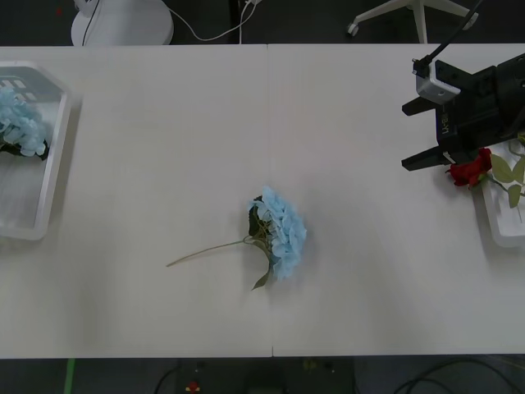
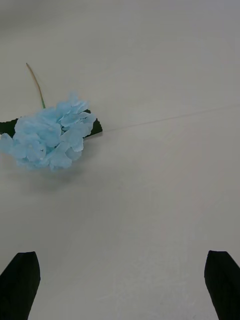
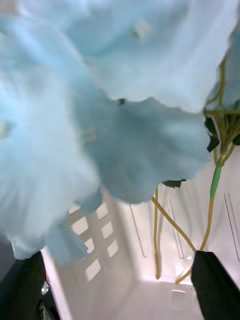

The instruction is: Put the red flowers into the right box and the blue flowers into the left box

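Observation:
One of the blue flowers [image 1: 281, 231] lies on its side at the middle of the table, its tan stem pointing left; it is seen again ahead of the right wrist [image 2: 47, 135]. My right gripper [image 1: 408, 135] hovers open at the right, its black fingertips [image 2: 20, 282] wide apart over bare table. Just beside it a red flower [image 1: 469, 171] rests across the rim of the right box [image 1: 496, 226]. More blue flowers [image 1: 20, 123] lie in the left box [image 1: 45, 180]. My left gripper [image 3: 120, 285] is open inside that box [image 3: 125, 250], pale-blue petals [image 3: 100, 100] close above it.
A white table [image 1: 164, 123] with a seam down its middle carries everything. Behind its far edge stand a white round base [image 1: 121, 20] with a cable and white chair legs [image 1: 410, 12]. The table's front edge runs along the bottom.

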`<control>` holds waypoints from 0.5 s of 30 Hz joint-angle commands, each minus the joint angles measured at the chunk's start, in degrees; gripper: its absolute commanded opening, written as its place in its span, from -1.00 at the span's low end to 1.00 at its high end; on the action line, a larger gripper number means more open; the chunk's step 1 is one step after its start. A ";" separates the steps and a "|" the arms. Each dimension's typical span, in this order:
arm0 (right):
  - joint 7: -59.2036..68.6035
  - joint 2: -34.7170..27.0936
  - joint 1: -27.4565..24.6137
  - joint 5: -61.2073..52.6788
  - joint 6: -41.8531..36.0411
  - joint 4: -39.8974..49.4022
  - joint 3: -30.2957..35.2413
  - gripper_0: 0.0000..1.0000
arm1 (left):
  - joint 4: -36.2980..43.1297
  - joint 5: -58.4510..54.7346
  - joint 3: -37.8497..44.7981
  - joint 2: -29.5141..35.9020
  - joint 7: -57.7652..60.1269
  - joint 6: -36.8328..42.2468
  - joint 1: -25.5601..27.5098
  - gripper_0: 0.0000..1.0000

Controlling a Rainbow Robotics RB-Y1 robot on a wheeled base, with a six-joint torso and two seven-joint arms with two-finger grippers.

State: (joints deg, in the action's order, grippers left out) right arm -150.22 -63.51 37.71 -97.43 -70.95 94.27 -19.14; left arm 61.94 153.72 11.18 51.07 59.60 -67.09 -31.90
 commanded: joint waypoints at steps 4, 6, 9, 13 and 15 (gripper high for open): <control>-1.66 -2.58 2.19 -0.48 0.29 1.09 -0.02 0.90 | 21.11 -5.27 4.91 2.64 -14.16 -16.67 -1.15 1.00; -1.66 -2.58 2.19 -0.48 0.29 1.09 -0.02 0.91 | 24.19 -9.58 4.20 2.20 -16.53 -20.71 -1.15 1.00; -1.66 -2.58 2.19 -0.48 0.29 1.09 -0.02 0.91 | 28.50 -15.64 1.66 0.97 -19.26 -22.91 -1.15 1.00; -1.66 -2.58 2.19 -0.48 0.29 1.09 -0.02 0.90 | 33.86 -21.27 -2.91 -1.58 -18.29 -22.91 -1.15 1.00; -1.66 -2.58 2.19 -0.48 0.29 1.09 -0.02 0.90 | 35.53 -22.85 -6.17 -2.99 -15.74 -22.91 -1.15 1.00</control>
State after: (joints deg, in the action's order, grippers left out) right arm -150.22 -63.51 37.72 -97.44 -70.95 94.27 -19.14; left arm 93.71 133.01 9.10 50.23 40.29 -89.43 -31.89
